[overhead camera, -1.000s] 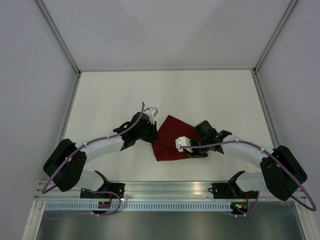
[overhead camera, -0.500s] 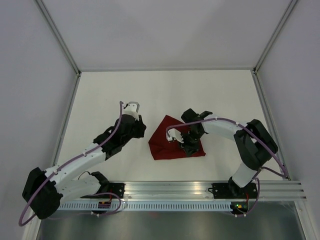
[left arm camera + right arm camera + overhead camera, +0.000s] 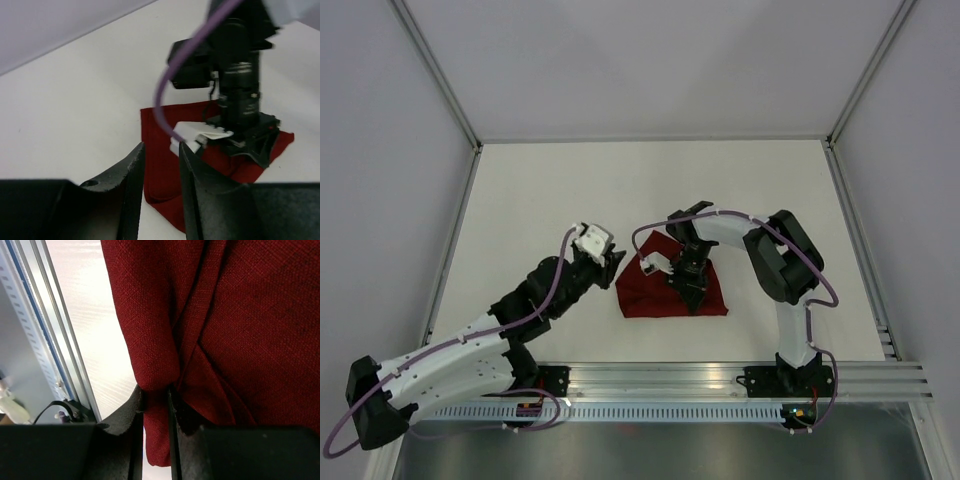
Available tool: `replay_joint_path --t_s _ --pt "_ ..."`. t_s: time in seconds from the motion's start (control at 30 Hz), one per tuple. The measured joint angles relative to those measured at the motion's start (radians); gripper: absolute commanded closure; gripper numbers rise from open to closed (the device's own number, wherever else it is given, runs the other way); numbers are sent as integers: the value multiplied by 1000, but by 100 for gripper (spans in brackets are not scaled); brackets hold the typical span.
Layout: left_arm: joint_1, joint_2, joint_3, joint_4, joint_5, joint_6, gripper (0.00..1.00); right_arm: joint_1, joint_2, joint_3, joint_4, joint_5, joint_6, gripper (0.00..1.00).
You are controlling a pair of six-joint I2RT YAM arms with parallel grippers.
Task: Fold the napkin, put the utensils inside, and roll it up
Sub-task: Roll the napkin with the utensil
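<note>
Right wrist: right jaws pinch napkin [image 3: 240, 315] fold; left jaws parted, empty.

Left end effector [image 3: 161, 150], slightly parted, empty; napkin [image 3: 152, 125] on table [image 3: 75, 110] beyond.

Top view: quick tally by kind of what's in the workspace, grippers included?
napkin, dark red: 1
Grippers: 2 (left gripper, right gripper)
Total: 3
</note>
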Motion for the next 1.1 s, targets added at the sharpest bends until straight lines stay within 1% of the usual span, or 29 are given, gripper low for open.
replay_joint_path --t_s 0.07,0.17,0.27,0.4,0.5,0.67,0.77,1.07,1.1 --pt "-87 8 -5 22 -1 79 61 0 24 24 -25 -8 10 99" --pt "-217 71 -6 58 -4 190 59 0 67 64 -68 -20 23 100" --pt "-330 188 -7 78 -8 279 58 0 98 89 -96 -35 36 100" --pt "-422 366 -21 109 -12 349 57 0 126 111 -122 -48 53 99" --pt "-450 459 -46 138 -11 384 55 0 145 126 -139 -57 64 99" --pt "-455 580 -56 208 -13 443 54 -2 178 156 -174 -66 72 99" --pt "-455 634 -58 259 -13 476 51 -2 187 161 -183 -74 76 99" --pt "-455 767 -60 406 -13 531 49 -4 199 168 -192 -82 90 100" --pt "-455 782 -60 418 -13 533 45 -4 200 169 -193 -82 93 100"
